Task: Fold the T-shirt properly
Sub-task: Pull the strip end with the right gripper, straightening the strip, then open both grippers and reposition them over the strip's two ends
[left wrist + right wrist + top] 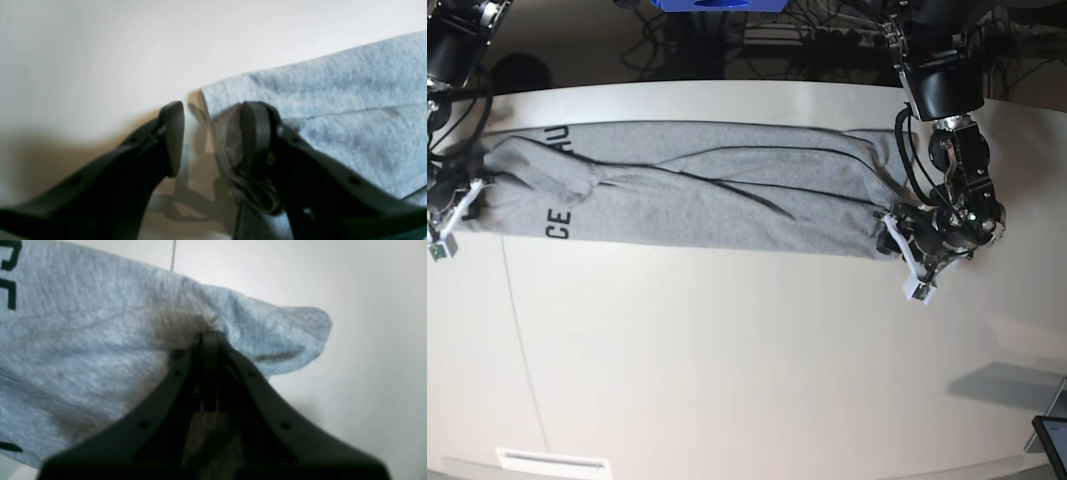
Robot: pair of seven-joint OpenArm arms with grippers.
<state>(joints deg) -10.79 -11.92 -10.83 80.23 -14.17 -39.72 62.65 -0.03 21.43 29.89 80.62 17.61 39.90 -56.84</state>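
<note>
The grey T-shirt (707, 200) lies as a long folded band across the white table (727, 350), with black letters (557, 220) near its left end. At that left end my right gripper (462, 205) is shut on the T-shirt (100, 340); in the right wrist view its fingertips (208, 336) pinch a raised fold beside a loose corner. My left gripper (907, 250) is at the band's right end. Its jaws stand open across the T-shirt's (333, 100) side edge: one finger (173, 133) over bare table, the other finger (255, 133) on the cloth, with bunched fabric below it.
A dark screen corner (1052, 440) sits at the table's front right, with a grey shadow beside it. A white label (552, 462) lies at the front left edge. A thin seam (517, 340) runs down the tabletop. Cables and a blue object (717, 5) lie behind the table.
</note>
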